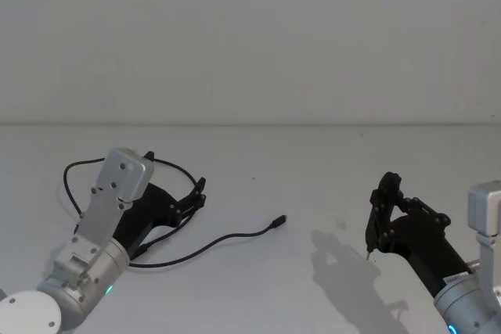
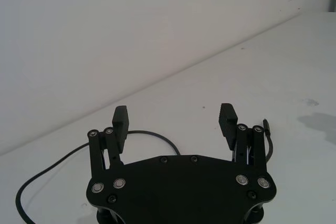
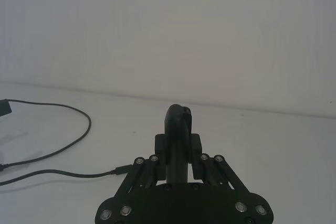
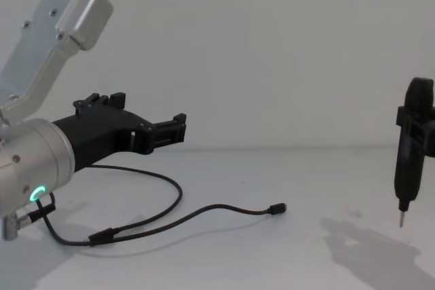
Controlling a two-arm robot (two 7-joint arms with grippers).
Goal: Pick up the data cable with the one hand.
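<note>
On the left we see the left hand (image 2: pixel 174 115), a black two-pronged plastic claw on a fat, smooth silver cylinder (image 4: pixel 30 157) with a green glowing ring (image 4: pixel 37 193). It hovers level above the white matte worktop (image 1: pixel 258 154), its two blocky prongs spread wide with nothing between them. The data cable (image 4: pixel 228 207), long, thin, black and limp, lies flat on the worktop beneath this hand. One loop curves out past the fingertips and back under the palm, and the thicker inline joint (image 4: pixel 102 238) rests below the base of the hand. From there the cable trails away to its small black plug (image 4: pixel 276 208), which lies well beyond the fingertips, between the two hands and touching neither. We judge the task barely begun: the hand is open and poised over the cable, but lowering, closing on the strand and lifting it are all left to do. So thin and floppy a cable will, we think, need the prongs brought right down to the smooth surface. On the right, the right hand (image 3: pixel 178 148), black with jointed linkage fingers, is pressed together on a slim dark pen-like tool (image 4: pixel 406 168). The tool's metal tip points down, well apart from the cable.
</note>
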